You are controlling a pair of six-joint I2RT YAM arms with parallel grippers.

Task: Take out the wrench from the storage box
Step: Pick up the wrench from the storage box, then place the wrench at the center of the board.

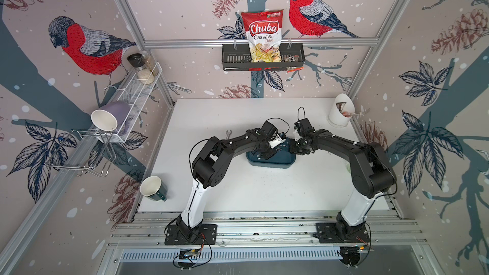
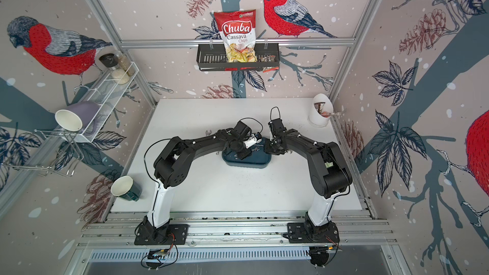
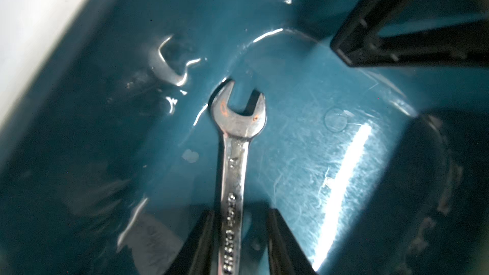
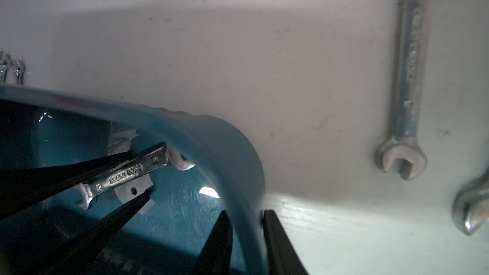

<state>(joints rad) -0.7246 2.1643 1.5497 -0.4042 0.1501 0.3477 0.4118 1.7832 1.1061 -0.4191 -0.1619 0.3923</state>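
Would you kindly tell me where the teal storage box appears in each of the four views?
Top view: storage box at mid-table, beneath both arm tips.
Top view: same spot.
Left wrist: its interior fills nearly the whole picture.
Right wrist: its curved rim, with table and wrenches beyond.
Shared landmark: the white table.

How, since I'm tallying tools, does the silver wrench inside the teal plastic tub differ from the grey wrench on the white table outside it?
The shiny open-ended wrench lies in the dark teal plastic storage tub; the dull grey wrench lies on the white table. The left end effector straddles the first; nothing touches the second. Both have open-jawed heads.
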